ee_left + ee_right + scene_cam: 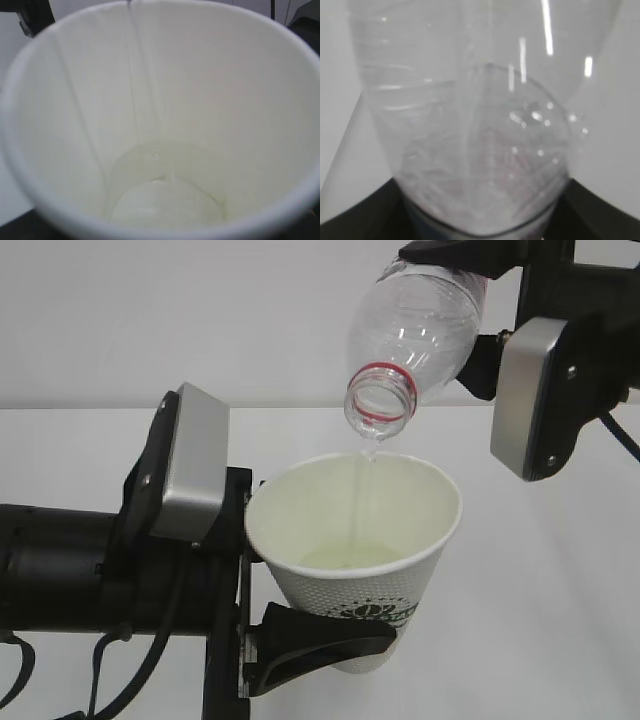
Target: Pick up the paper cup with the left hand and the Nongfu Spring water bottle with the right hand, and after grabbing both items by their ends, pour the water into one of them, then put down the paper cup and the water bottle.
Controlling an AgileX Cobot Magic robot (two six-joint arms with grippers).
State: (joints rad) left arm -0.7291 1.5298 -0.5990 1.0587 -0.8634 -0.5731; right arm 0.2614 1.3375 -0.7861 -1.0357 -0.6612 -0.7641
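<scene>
Your left pincer [300, 640] is clamped around the lower part of the paper cup [355, 560], a white tapered cup with dotted embossing and a dark green logo low on its side, held upright above the white table [560, 640]. Your right pincer [480, 280] grips the Nongfu Spring water bottle [415, 335] by its far end, above and to the right of the cup; the clear ribbed bottle tilts mouth-down, its red neck ring just over the cup's rim, and a thin stream of water [365, 490] falls into the cup. Only your exterior view shows both arms and the logo. Your left wrist view looks straight into the cup [160, 100], showing the shallow pool [165, 200] at the bottom. Your right wrist view is filled by the bottle's [470, 125] translucent ribbed wall with droplets; its label is not visible there.
</scene>
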